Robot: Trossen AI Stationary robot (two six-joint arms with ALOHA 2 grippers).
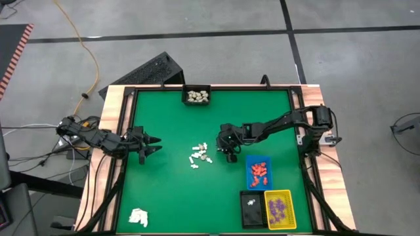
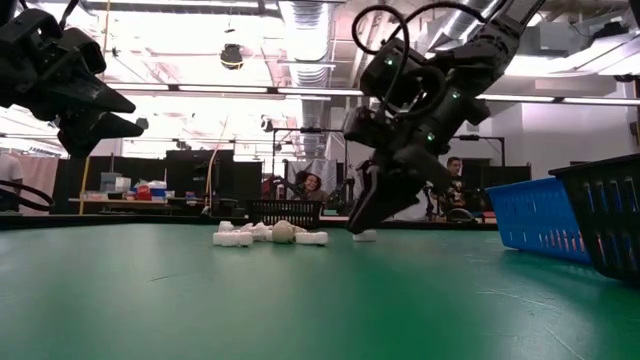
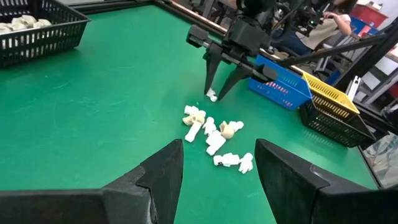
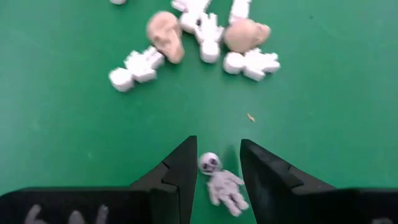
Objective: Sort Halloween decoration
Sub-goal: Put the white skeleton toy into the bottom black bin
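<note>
Right gripper (image 4: 219, 163) sits part-open over a tiny white skeleton (image 4: 222, 182) mid-table, nothing pinched yet. Looks light, hard, slippery plastic, so I'd squeeze across the torso, not the limbs.

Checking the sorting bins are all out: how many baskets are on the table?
4. A black basket of cream pieces at the far edge; a blue basket on the right; a second black basket and a yellow basket side by side at the near right corner.
</note>
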